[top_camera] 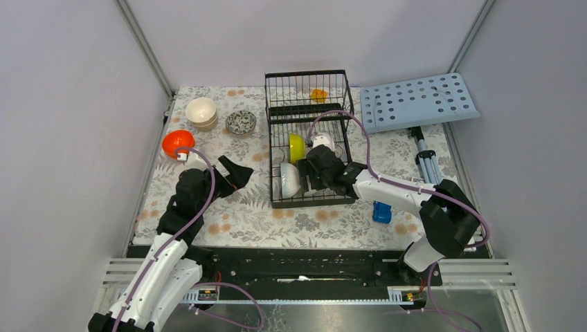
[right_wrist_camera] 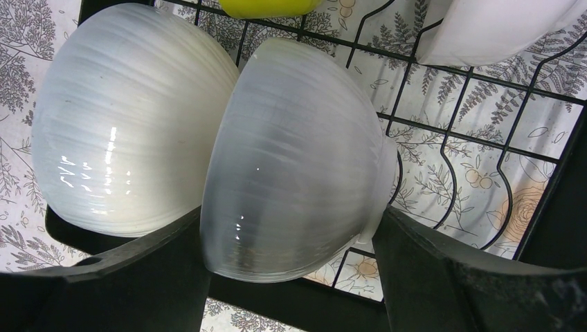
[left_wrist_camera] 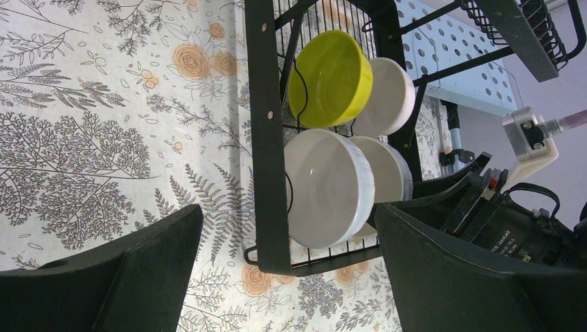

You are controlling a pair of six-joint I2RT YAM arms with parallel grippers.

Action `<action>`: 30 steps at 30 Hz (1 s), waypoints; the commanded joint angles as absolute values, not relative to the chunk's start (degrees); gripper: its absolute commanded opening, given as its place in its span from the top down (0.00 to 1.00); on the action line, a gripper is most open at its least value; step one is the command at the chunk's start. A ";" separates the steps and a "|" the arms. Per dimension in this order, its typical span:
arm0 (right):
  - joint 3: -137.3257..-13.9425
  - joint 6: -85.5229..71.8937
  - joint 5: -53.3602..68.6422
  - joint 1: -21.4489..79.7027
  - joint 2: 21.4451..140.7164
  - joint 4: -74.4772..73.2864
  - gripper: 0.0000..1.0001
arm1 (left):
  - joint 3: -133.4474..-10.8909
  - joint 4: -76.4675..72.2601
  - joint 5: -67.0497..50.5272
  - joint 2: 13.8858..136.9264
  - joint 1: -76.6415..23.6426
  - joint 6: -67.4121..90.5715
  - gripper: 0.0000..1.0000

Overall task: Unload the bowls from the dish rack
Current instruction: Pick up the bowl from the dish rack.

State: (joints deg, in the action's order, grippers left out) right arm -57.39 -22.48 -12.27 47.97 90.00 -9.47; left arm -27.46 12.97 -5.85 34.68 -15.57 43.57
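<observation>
The black wire dish rack (top_camera: 309, 197) stands mid-table. On its flat base stand a yellow-green bowl (top_camera: 296, 146) and white bowls (top_camera: 289, 178) on edge. An orange bowl (top_camera: 318, 95) lies in the raised basket. My right gripper (top_camera: 313, 173) is open inside the rack. In the right wrist view its jaws (right_wrist_camera: 294, 228) straddle one white bowl (right_wrist_camera: 297, 152), pads close against its rim and foot, with another white bowl (right_wrist_camera: 124, 124) beside it. My left gripper (top_camera: 235, 173) is open and empty left of the rack (left_wrist_camera: 266, 138), facing the white bowl (left_wrist_camera: 325, 187).
On the cloth at the left are stacked cream bowls (top_camera: 201, 112), a dark patterned bowl (top_camera: 241, 122) and an orange bowl (top_camera: 178, 142). A light-blue perforated board (top_camera: 417, 101) on a stand is at the back right. A small blue object (top_camera: 382, 211) lies by the right arm.
</observation>
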 commanded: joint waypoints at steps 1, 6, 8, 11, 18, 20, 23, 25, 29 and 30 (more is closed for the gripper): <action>-59.35 -22.28 -11.59 47.43 89.31 -8.39 0.29 | -26.63 9.84 -6.16 34.89 -15.64 43.86 0.01; -59.96 -22.46 -11.75 47.45 88.87 -9.35 0.41 | -26.63 9.91 -6.15 35.00 -15.64 43.94 0.01; -60.37 -22.40 -11.97 47.44 88.79 -9.86 0.48 | -26.60 9.84 -6.08 34.96 -15.64 43.95 0.01; -60.79 -22.32 -12.16 47.45 88.77 -10.43 0.55 | -26.54 9.85 -6.06 35.03 -15.64 44.01 0.01; -61.41 -22.33 -12.40 47.46 88.49 -11.32 0.68 | -26.60 9.96 -6.06 35.15 -15.64 44.03 0.01; -61.51 -22.34 -12.36 47.39 88.38 -11.50 0.72 | -26.62 9.94 -6.07 35.15 -15.64 44.03 0.01; -61.65 -22.35 -12.26 47.46 88.17 -11.80 0.78 | -26.55 9.95 -6.06 35.04 -15.64 44.10 0.01; -61.74 -22.38 -12.14 47.46 88.03 -11.95 0.84 | -26.54 9.93 -6.06 34.98 -15.64 44.12 0.01; -62.11 -22.42 -12.24 47.45 87.89 -12.44 0.98 | -26.54 9.99 -6.07 35.07 -15.64 44.12 0.01; -62.22 -22.57 -12.29 47.46 87.90 -12.62 1.00 | -26.54 9.98 -6.06 35.05 -15.64 44.12 0.01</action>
State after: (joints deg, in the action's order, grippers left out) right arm -58.96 -22.55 -12.43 47.81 90.00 -12.01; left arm -26.57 12.80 -5.85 35.09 -15.57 43.99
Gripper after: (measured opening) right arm 0.793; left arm 0.987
